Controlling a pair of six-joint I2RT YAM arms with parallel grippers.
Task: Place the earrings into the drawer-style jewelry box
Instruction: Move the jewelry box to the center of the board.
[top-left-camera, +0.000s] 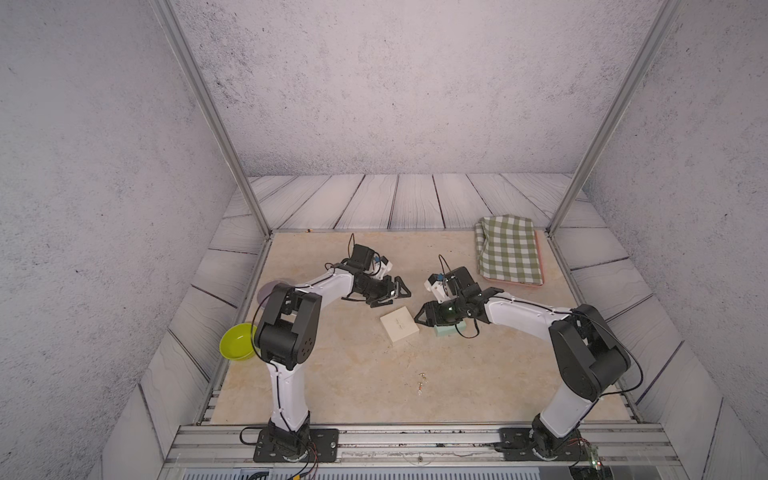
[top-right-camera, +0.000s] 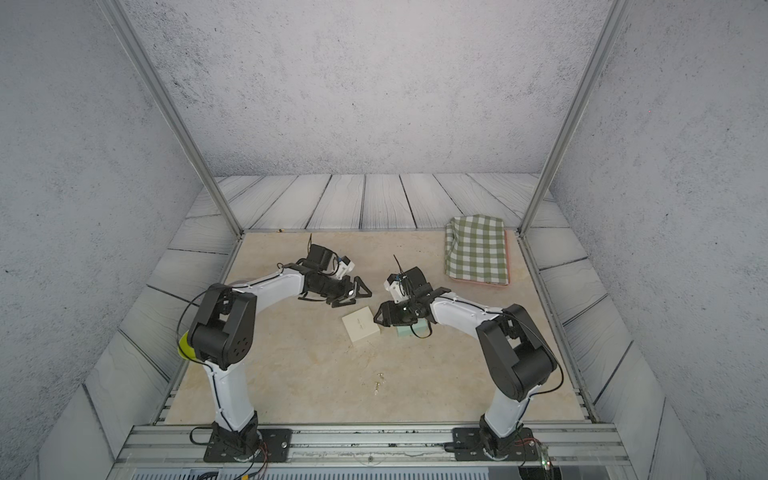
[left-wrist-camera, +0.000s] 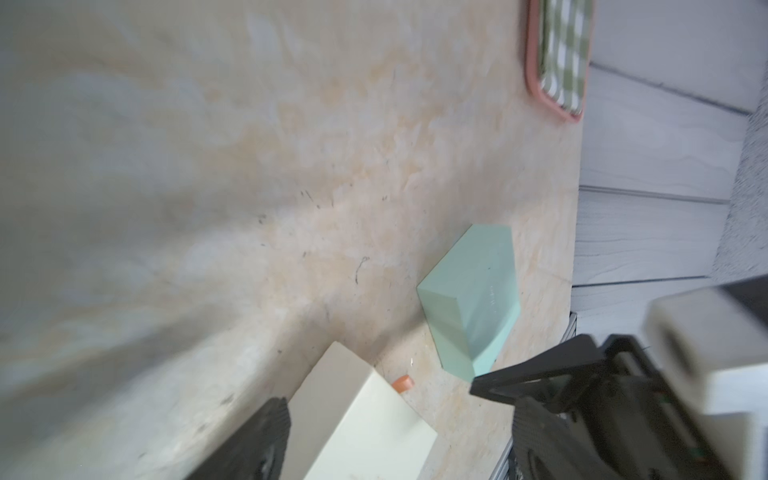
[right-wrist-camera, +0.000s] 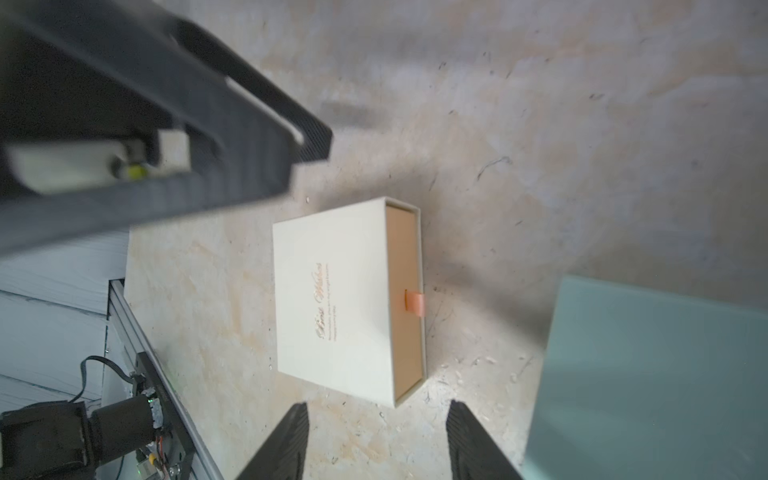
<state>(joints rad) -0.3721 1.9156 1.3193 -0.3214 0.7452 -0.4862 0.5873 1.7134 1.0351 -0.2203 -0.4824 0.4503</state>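
left gripper (top-left-camera: 392, 295) wide open, right gripper (right-wrist-camera: 378, 405) half open, both empty, flank the jewelry box (right-wrist-camera: 332, 291) at twelve and three o'clock, presumably to open it. earrings (top-left-camera: 422, 380) lie at six.

White arm links (top-left-camera: 286, 390), black joints (top-left-camera: 286, 328), thin black cables (top-left-camera: 640, 372)

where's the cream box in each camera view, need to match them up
Top view: cream box mid-table, with the mint box just to its right in the picture.
Top view: same spot, mid-table.
Left wrist: at the picture's lower edge, partly cut off.
Right wrist: middle of the picture, whole box showing.
Shared landmark: the mint box, close beside it in all four views.
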